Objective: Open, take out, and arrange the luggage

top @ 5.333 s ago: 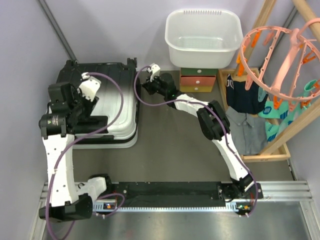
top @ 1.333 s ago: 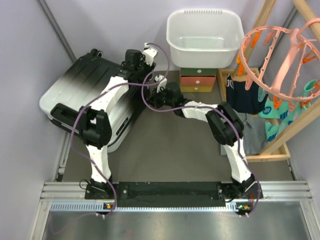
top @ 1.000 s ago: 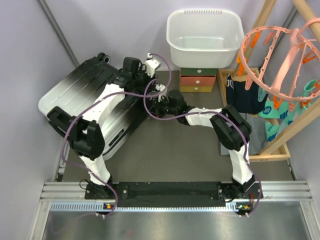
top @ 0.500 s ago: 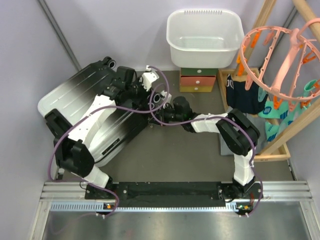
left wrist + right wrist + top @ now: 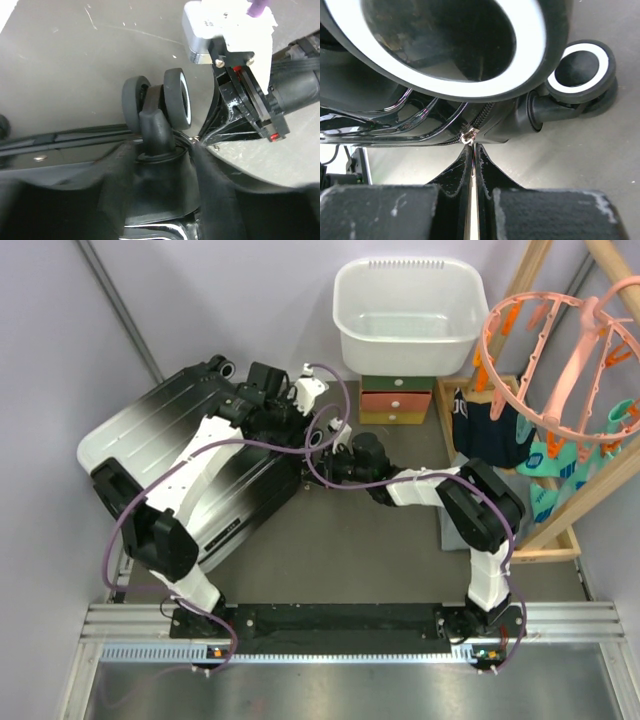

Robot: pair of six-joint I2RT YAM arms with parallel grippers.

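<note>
The luggage (image 5: 170,450), a ribbed hard shell fading from black to white, lies tilted at the left. My left gripper (image 5: 262,415) is at its far right corner. In the left wrist view its dark fingers (image 5: 112,195) are open on either side of the corner housing under the twin wheels (image 5: 160,102). My right gripper (image 5: 325,462) is at the case's right edge. In the right wrist view it (image 5: 472,150) is shut on the thin metal zipper pull (image 5: 468,136), with a wheel (image 5: 582,67) close by. It also shows in the left wrist view (image 5: 202,140).
A white laundry basket (image 5: 405,315) sits on a green-and-orange drawer box (image 5: 397,400) at the back. A wooden rack (image 5: 500,430) with clothes and a pink peg hanger (image 5: 560,350) stand at the right. The wall is close on the left.
The luggage lay flat five seconds ago; it has since been tipped and turned. In the last second both arms shifted with it, and my right gripper stayed at the zipper seam.
</note>
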